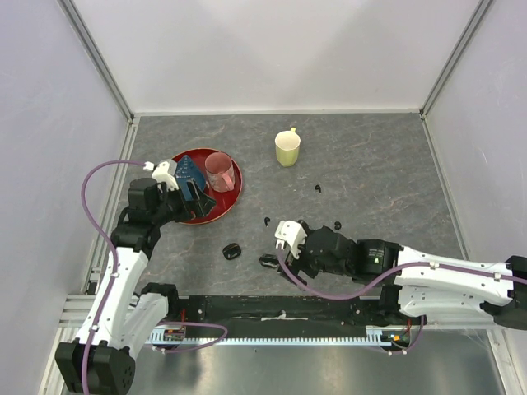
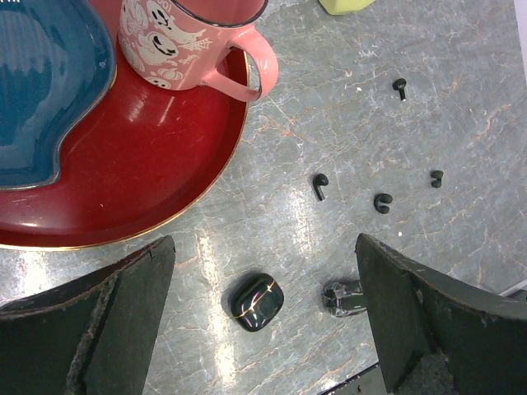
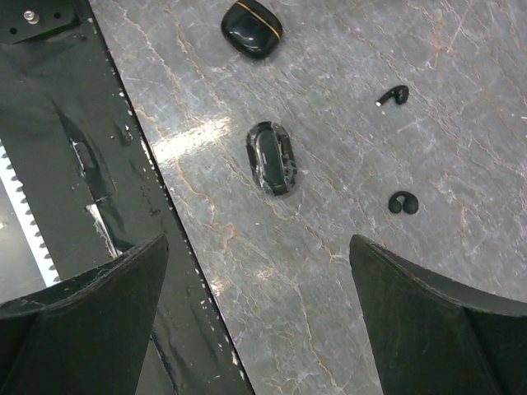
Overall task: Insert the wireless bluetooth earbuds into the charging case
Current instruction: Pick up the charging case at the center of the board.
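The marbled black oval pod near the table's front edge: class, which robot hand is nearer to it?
Right. The right hand hovers almost over the marbled black oval pod; the left hand is farther away, above the round red plate's near rim.

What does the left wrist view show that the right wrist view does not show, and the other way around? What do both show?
Only the left wrist view: the red plate with the blue dish and the pink mug, an edge of the yellow mug, and two further earbuds.
Only the right wrist view: the white toothed strip beyond the table's near edge.
Both: the glossy black case, the marbled oval case, a stemmed earbud and a curled earbud, all on the grey table, and part of the black rail at its near edge.
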Motion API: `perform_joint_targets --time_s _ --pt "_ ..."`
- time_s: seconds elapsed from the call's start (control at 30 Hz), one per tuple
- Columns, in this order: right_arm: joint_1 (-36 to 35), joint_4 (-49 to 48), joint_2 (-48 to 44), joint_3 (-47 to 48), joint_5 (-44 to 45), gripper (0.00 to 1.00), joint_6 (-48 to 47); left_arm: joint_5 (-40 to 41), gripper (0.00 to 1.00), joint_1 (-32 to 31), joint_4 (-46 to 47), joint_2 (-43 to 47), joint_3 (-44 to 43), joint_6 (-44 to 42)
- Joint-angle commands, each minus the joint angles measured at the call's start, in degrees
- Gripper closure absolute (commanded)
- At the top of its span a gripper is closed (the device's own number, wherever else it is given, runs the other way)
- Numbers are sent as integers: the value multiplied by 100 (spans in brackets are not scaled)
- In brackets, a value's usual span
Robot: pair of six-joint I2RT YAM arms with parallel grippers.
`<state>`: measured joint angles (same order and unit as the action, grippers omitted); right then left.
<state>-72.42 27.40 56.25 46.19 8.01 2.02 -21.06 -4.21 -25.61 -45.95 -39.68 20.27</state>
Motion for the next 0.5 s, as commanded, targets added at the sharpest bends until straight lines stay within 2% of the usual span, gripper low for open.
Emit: perform_joint_targets --time_s 0.0,0.17,0.3,0.47 --pt "-281 -428 -158 -67 228 2 -158 -21 3 16 135 130 -136 -173" --pt "-404 -367 -141 -58 323 2 -124 49 3 16 170 131 -136 -173" --pt "-439 -471 -307 -295 798 2 736 32 3 8 152 139 -136 -173" --pt "-439 -630 -369 -313 1790 2 1353 67 3 16 196 140 -119 -164"
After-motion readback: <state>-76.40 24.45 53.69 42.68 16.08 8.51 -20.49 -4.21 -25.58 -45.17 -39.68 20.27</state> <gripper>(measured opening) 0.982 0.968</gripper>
